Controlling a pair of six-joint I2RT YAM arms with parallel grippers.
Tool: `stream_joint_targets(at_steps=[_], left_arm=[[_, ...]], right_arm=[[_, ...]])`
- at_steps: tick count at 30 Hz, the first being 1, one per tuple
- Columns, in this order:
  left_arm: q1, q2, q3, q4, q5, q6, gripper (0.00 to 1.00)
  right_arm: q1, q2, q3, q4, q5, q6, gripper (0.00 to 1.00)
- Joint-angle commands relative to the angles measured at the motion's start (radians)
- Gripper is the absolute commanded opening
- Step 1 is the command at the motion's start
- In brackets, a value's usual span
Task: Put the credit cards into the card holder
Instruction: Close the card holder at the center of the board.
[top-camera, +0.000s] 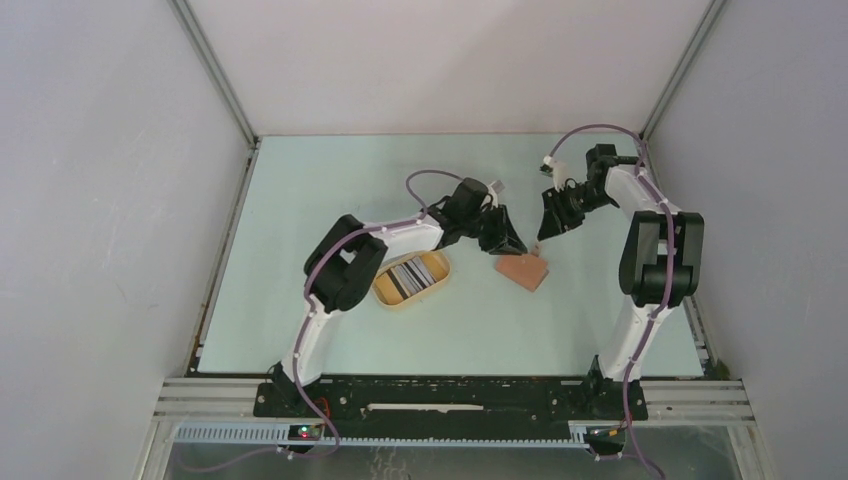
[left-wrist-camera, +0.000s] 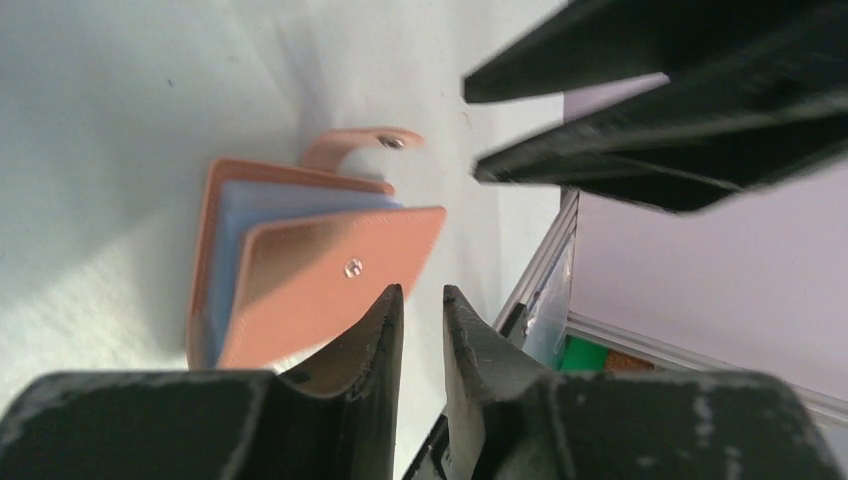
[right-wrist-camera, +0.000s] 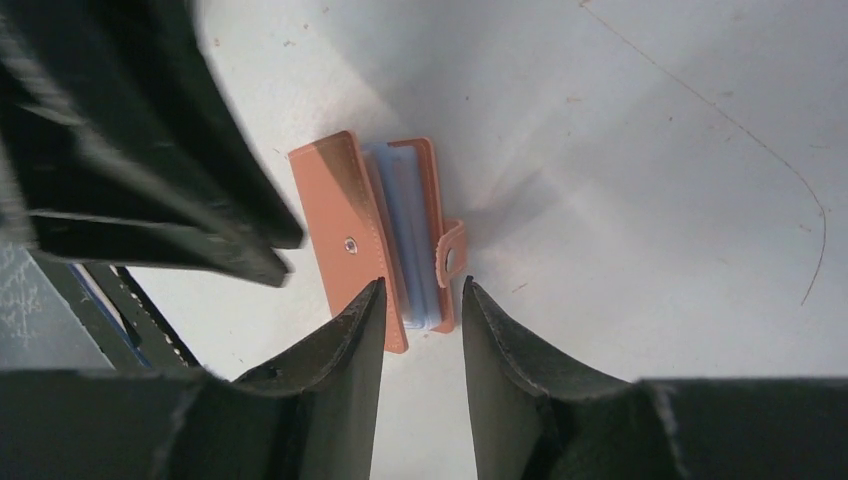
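The card holder (top-camera: 523, 269) lay ajar on the desk (top-camera: 300, 200), left claw (left-wrist-camera: 421, 292) barely parted and empty, right claw (right-wrist-camera: 421, 285) wider, empty, hovering close, so I reckoned one should pin a cover flat before fetching cards (top-camera: 412, 276) from the yellow tray (top-camera: 395, 303).

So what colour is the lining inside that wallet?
Light blue lining, clearest in the right wrist view.

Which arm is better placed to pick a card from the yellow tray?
Left, probably: the credit cards lie in the yellow tray beside its arm, and the left gripper is empty. The right gripper hovers beyond the card holder.
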Motion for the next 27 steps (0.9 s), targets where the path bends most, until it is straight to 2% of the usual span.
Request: stream_joint_targets(at_steps=[1, 6, 11, 27], left_arm=[[0.011, -0.164, -0.091, 0.026, -0.038, 0.051, 0.26], [0.025, -0.221, -0.190, 0.025, -0.076, 0.108, 0.27], [0.023, -0.215, -0.233, 0.054, -0.068, 0.102, 0.25], [0.009, -0.146, -0.171, 0.061, -0.035, 0.095, 0.23]], right_arm=[[0.026, 0.008, 0.039, -0.041, 0.086, -0.033, 0.42], [0.049, 0.028, 0.048, -0.060, 0.099, -0.046, 0.40], [0.049, 0.051, 0.065, -0.056, 0.130, -0.029, 0.38], [0.049, 0.126, 0.146, -0.120, 0.136, -0.048, 0.28]])
